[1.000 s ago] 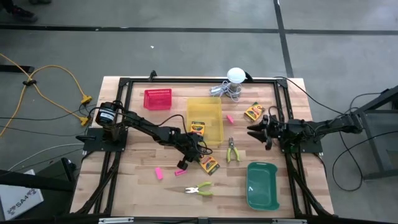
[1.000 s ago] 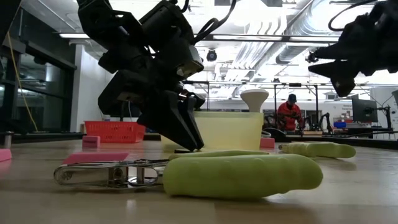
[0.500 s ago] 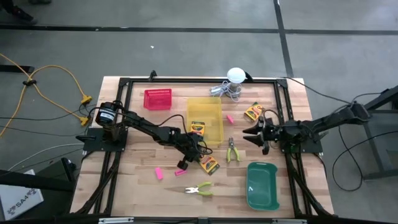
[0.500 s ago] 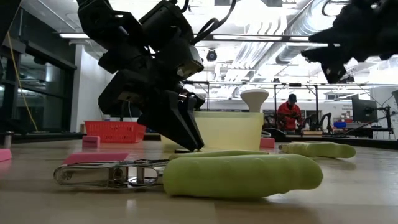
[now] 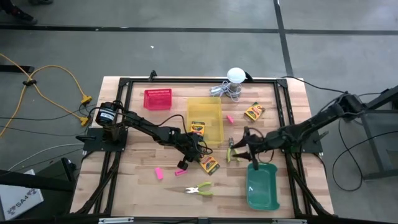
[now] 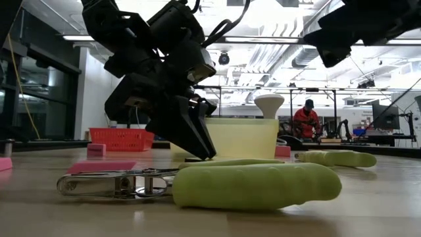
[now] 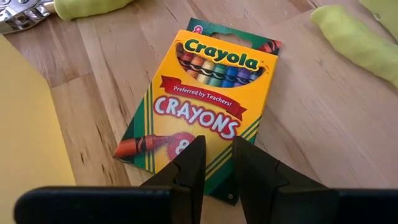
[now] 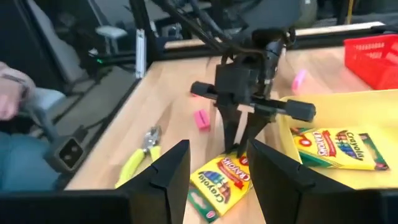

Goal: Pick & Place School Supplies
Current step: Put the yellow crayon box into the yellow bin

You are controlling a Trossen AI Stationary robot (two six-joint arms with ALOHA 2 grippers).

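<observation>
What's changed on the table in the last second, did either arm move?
The right gripper has swung toward the front of the table and a little left, jaws open and empty, now by the pliers above the green bin. The left gripper stayed over the crayon box, gripping nothing. No supplies moved.

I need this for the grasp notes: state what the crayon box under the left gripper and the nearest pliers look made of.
Crayon box: printed card, probably, with a slight sheen; flat panels, crisp folded edges.
Pliers: handles look like matte soft rubber or plastic, lime, gently ridged; jaws bare metal, glinting.
</observation>
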